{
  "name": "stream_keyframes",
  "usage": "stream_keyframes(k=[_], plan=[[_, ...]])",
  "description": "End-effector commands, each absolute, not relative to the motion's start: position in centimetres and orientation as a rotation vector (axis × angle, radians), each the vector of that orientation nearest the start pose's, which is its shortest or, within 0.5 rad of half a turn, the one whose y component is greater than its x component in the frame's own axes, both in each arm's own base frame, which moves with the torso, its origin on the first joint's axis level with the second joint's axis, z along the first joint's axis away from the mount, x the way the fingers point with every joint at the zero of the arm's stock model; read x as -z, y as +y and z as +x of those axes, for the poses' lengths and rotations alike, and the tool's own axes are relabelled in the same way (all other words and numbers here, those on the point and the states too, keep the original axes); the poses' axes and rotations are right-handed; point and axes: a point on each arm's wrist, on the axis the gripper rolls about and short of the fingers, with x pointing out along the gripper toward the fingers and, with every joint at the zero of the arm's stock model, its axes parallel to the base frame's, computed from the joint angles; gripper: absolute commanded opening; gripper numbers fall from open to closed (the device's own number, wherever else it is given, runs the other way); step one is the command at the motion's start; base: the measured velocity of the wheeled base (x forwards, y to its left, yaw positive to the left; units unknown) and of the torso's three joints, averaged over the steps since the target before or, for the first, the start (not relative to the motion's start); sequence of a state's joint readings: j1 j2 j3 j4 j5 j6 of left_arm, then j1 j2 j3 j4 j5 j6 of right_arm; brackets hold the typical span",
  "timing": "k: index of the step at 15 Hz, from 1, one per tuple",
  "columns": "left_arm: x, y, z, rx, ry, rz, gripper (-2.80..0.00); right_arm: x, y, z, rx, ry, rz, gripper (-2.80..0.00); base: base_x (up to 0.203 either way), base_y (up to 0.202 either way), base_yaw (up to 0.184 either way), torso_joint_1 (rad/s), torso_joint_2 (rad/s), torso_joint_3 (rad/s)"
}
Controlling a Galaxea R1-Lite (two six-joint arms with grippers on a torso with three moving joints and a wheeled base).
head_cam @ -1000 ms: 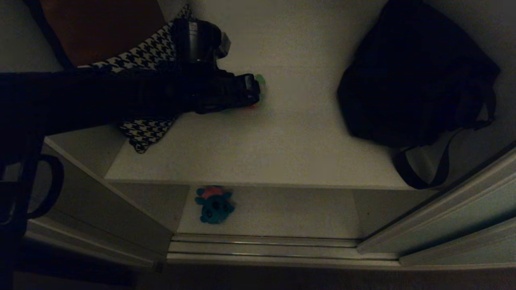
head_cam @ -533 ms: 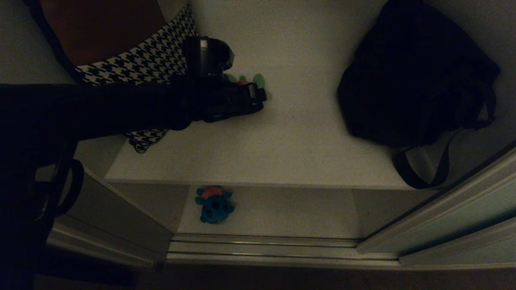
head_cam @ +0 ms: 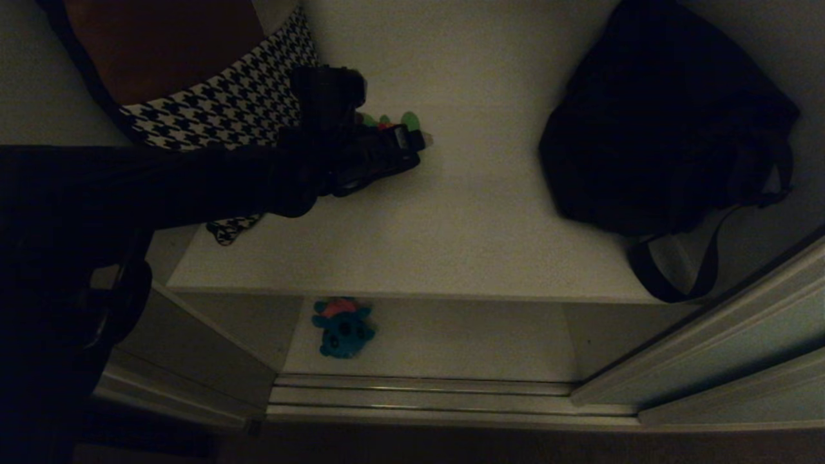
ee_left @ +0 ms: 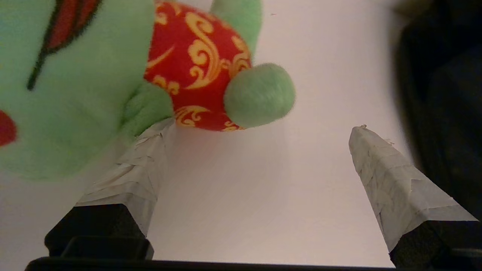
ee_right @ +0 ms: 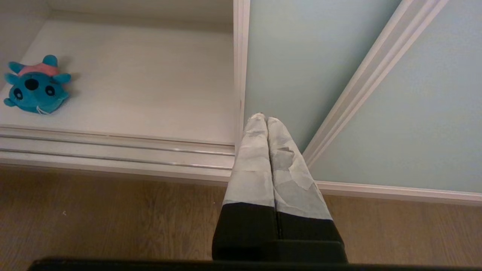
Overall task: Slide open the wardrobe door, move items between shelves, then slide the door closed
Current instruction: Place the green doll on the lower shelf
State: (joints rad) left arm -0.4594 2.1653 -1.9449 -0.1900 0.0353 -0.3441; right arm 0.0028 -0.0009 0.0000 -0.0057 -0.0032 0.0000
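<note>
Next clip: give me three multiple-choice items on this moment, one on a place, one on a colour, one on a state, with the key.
1. Where does the teal toy lie?
A. on the lower shelf
B. on the upper shelf by the bag
C. on the floor

2. What colour are the green toy's shorts?
A. plain blue
B. red with a yellow pattern
C. black and white

3. How do the left gripper's fingers stand?
A. shut on the green toy
B. shut on nothing
C. spread wide, with bare shelf between them

Key: 1 A, it lies below the upper board's front edge, just inside the door track. 2 B, the left wrist view shows red cloth with yellow swirls. 3 C, the two taped fingers stand far apart and the toy sits off to one side of them.
</note>
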Motion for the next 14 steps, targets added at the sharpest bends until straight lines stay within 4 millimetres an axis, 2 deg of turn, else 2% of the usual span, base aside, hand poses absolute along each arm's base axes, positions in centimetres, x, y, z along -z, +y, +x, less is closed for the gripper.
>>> stream_keyframes(k=[1,3,6,9,14], plan=[[-28.3,-20.1,40.9,0.374,0.099,-0.349,0.00,-7.6,0.0,-2.3,0.000,-0.008,0.000,-2.80,0.000,0.000,0.000,0.000,0.00,0.000],[-29.3,-19.5,40.2,0.273,0.094,-0.402,0.00,-7.6,0.0,-2.3,0.000,-0.008,0.000,-2.80,0.000,0.000,0.000,0.000,0.00,0.000],[-30.0,-19.1,39.4,0.228,0.129,-0.544,0.00,-7.6,0.0,-2.3,0.000,-0.008,0.000,-2.80,0.000,0.000,0.000,0.000,0.00,0.000],[-29.6,-19.0,39.2,0.201,0.193,-0.674,0.00,-7.6,0.0,-2.3,0.000,-0.009,0.000,-2.80,0.000,0.000,0.000,0.000,0.00,0.000],[-28.9,-18.2,40.2,0.172,0.196,-0.745,0.00,-7.6,0.0,-2.3,0.000,-0.008,0.000,-2.80,0.000,0.000,0.000,0.000,0.00,0.000]])
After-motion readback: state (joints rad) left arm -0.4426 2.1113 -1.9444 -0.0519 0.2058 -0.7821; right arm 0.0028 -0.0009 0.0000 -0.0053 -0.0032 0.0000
